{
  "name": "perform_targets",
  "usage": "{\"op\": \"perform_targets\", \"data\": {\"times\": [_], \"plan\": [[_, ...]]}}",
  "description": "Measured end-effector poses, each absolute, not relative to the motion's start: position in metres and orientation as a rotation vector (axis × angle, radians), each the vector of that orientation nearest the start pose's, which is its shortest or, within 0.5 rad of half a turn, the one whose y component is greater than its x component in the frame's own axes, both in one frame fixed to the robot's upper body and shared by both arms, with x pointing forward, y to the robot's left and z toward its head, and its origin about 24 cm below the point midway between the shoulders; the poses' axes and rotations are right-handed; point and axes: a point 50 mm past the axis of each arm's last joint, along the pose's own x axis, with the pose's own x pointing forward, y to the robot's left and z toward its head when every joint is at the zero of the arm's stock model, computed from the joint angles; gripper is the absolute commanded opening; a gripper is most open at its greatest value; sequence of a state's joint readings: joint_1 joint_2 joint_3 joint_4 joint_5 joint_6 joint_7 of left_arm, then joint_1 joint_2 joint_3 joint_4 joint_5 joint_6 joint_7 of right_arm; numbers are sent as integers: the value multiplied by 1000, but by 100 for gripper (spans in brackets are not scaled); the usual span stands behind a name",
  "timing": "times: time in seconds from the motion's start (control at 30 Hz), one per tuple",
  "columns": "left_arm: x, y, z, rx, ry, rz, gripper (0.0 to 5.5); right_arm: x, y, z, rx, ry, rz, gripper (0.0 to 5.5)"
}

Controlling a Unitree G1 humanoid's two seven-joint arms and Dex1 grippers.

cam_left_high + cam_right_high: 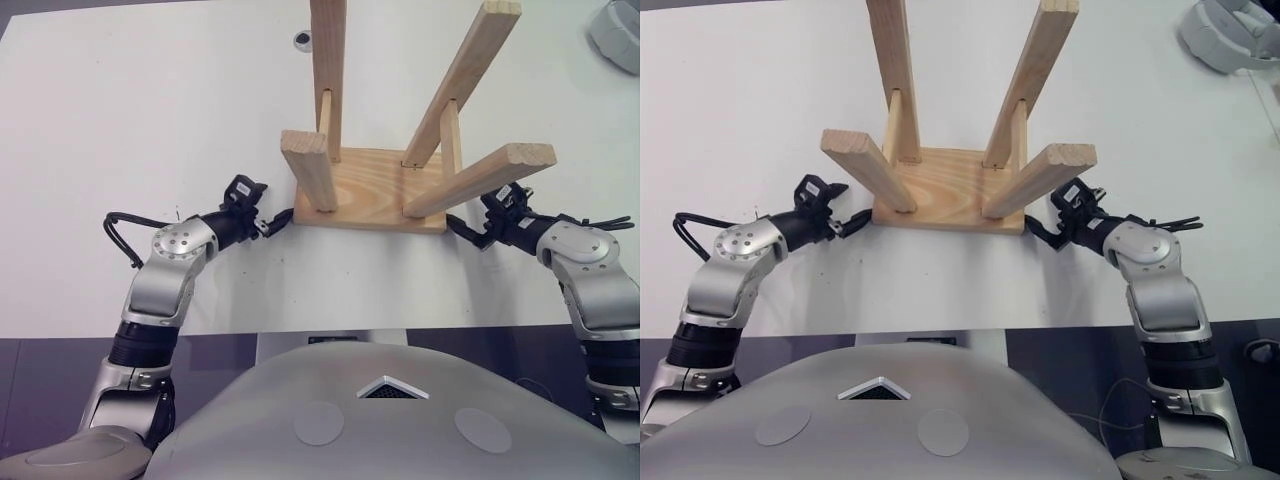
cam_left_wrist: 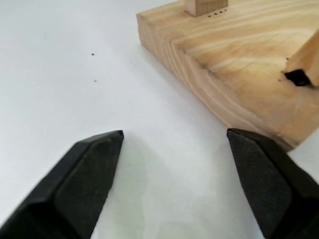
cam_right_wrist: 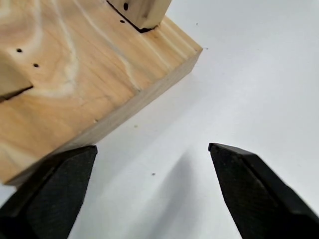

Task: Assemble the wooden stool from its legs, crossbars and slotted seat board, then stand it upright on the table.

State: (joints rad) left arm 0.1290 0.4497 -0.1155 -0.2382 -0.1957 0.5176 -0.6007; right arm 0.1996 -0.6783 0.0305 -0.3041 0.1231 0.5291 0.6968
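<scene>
The wooden stool stands upside down on the white table, its seat board flat on the surface and its legs pointing up and outward. Short crossbars join the legs near the seat. My left gripper is open just off the seat's near left corner, its fingertips spread over bare table beside the board. My right gripper is open at the near right corner, with the board's edge close to one of its fingers. Neither holds anything.
A grey device lies at the far right corner of the table. A small dark round object sits behind the stool. The table's front edge runs just behind both forearms, with open surface to the left.
</scene>
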Motion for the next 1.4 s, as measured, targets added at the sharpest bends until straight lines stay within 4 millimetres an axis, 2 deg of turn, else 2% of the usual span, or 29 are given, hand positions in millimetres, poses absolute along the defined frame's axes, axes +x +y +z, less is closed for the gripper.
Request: {"op": "perform_targets", "data": {"times": [0.07,0.13,0.23,0.37,0.53,0.77,0.9,1.23,1.33,1.4], "plan": [[207,179,36,73,500,-652,387,190,-227,49,-364,649,721,421],[206,176,56,33,440,-659,387,188,-229,61,-374,669,753,421],[201,173,76,39,406,-673,387,187,-234,75,-344,683,756,421],[190,175,77,71,464,-680,387,191,-240,93,-317,646,739,421],[176,173,84,102,484,-742,387,191,-247,102,-331,684,792,421],[180,179,100,-57,423,-696,387,195,-251,119,-275,622,785,421],[181,180,109,-43,393,-695,387,197,-248,126,-273,598,794,421],[180,183,108,5,406,-704,387,199,-246,128,-283,585,793,421],[184,196,104,12,377,-736,387,205,-247,123,-310,497,769,421],[183,213,102,56,395,-747,387,202,-257,117,-359,495,746,421]]}}
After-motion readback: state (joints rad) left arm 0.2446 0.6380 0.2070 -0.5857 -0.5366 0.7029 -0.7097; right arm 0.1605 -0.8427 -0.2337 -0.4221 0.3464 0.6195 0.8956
